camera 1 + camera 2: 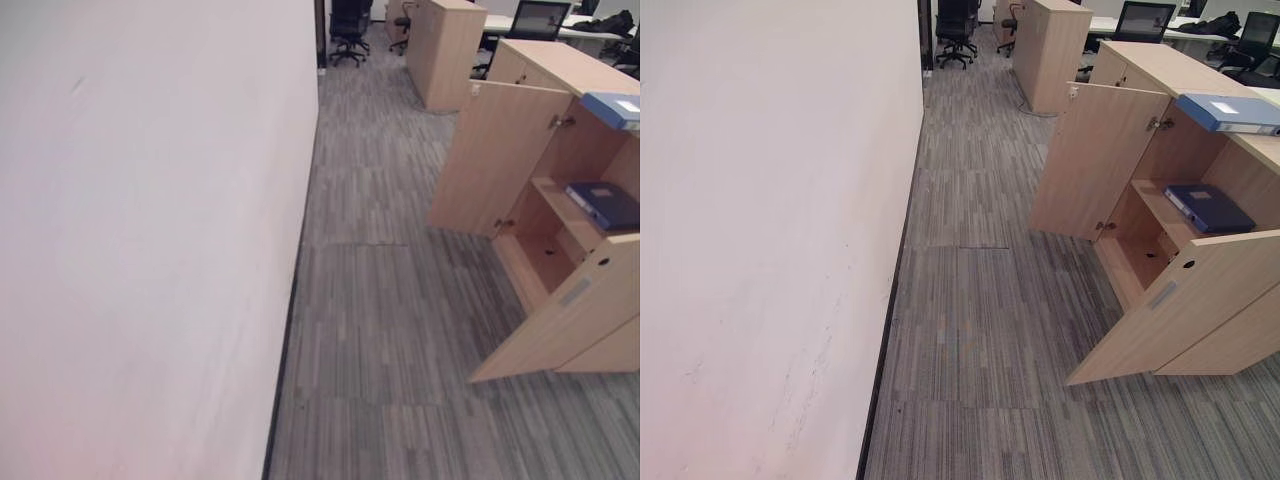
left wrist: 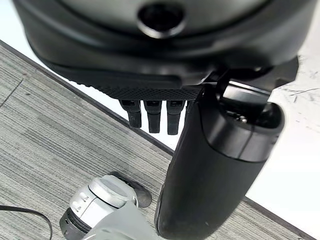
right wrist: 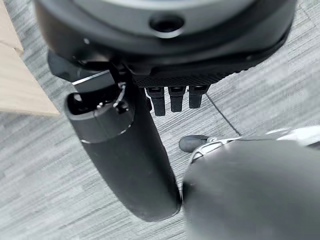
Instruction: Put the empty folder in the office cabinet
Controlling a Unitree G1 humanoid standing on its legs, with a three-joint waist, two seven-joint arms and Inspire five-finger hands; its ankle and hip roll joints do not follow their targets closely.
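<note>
Blue folder (image 1: 1228,111) lies flat on top of the open cabinet (image 1: 1160,290), long axis running left to right, off to the right, so the right robot hand (image 3: 172,97) is nearer. Both it and the left robot hand (image 2: 152,115) hang relaxed, holding nothing.

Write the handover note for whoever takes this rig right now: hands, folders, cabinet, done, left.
Left hand: open, holding nothing, hanging over grey carpet by the white wall.
Right hand: open, holding nothing, over the carpet.
Light wooden office cabinet: both doors open.
Dark blue folder lies flat on the inner shelf; lighter blue folder lies on the cabinet top.
Done: doors opened. Whether the shelved folder is the task's one, I cannot tell.
Left: confirm that, close doors.
</note>
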